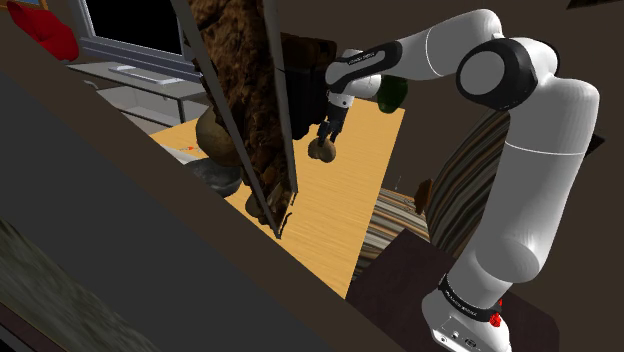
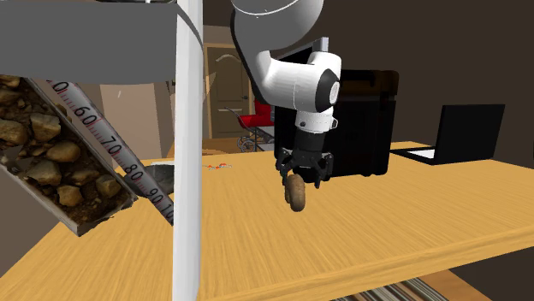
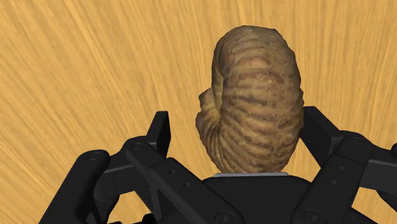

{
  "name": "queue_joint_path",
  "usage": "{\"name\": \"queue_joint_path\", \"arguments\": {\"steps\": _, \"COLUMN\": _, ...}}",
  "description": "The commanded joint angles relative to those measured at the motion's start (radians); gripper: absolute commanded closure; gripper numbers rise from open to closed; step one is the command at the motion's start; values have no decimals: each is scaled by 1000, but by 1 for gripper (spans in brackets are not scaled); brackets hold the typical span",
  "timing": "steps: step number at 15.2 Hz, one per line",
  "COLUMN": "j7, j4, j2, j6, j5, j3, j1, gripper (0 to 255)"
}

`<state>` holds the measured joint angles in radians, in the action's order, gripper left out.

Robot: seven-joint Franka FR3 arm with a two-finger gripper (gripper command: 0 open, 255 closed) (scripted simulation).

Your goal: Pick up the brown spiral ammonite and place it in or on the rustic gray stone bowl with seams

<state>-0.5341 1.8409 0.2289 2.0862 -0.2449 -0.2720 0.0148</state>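
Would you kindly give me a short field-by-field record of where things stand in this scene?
gripper: open around the ammonite, raised over the table
ammonite: brown, ribbed spiral, resting on the table beneath the gripper
bowl: grey, partly hidden behind a white pole, apart from the ammonite
table: light wood grain
also there: open laptop and black case toward the table's far edge in the second exterior view

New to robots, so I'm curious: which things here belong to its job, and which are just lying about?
Job: brown ammonite, beneath the open end effector on the wooden table; gray bowl, partly hidden behind a white post.
Lying about: laptop; black case; tray of rocks.
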Motion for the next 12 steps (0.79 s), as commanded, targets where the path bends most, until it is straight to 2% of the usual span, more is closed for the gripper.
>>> {"name": "queue_joint_path", "arguments": {"steps": 1, "j7": 0, "j4": 0, "j2": 0, "j6": 0, "j5": 0, "j3": 0, "j1": 0, "gripper": 255}}
{"name": "queue_joint_path", "arguments": {"steps": 10, "j7": 0, "j4": 0, "j2": 0, "j6": 0, "j5": 0, "j3": 0, "j1": 0, "gripper": 255}}
{"name": "queue_joint_path", "arguments": {"steps": 12, "j7": 6, "j4": -15, "j2": -9, "j6": -23, "j5": 6, "j3": -1, "j1": 0, "gripper": 255}}
